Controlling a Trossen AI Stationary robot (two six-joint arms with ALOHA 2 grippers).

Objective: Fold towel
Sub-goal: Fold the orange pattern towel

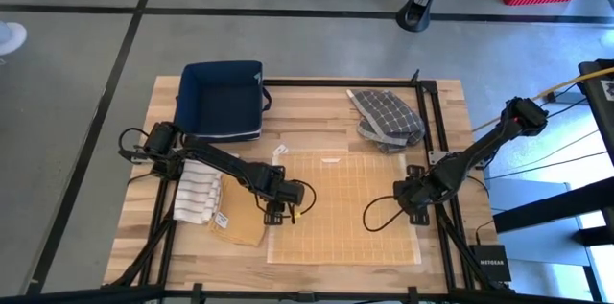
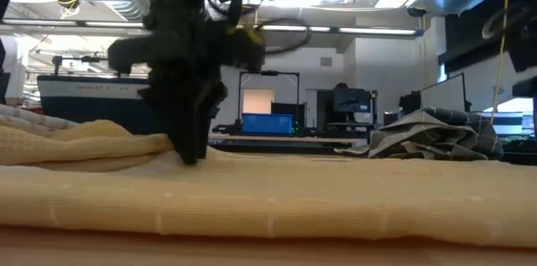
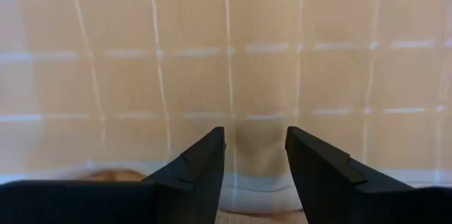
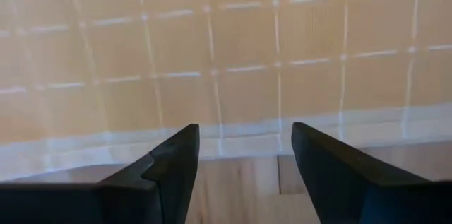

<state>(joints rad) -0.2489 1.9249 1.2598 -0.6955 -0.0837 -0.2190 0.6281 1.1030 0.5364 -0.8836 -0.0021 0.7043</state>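
My left gripper (image 1: 284,210) is down at the left edge of the yellow towel (image 1: 345,210), which lies spread flat on the front middle of the wooden tabletop (image 1: 446,112); in my left wrist view the two dark fingers (image 3: 198,174) stand apart with the towel's hem between them, and I cannot tell whether they pinch it. My right gripper (image 1: 411,198) sits at the towel's right edge, its fingers (image 4: 173,167) held wide apart, just over the white hem with bare wood showing beneath. Around me: a folded tan cloth (image 1: 238,218) lies touching the towel's left side, a white striped towel (image 1: 199,192) lies beyond it near the left edge, a navy fabric bin (image 1: 223,100) stands at the back left corner, and a crumpled grey checked towel (image 1: 386,118) lies at the back right. Nothing lies on the spread towel itself. A black frame (image 1: 434,122) runs along the tabletop's back and right edges. In the low view my left gripper (image 2: 191,144) touches the rumpled cloth, and behind it are a blue plastic crate and ceiling lights.
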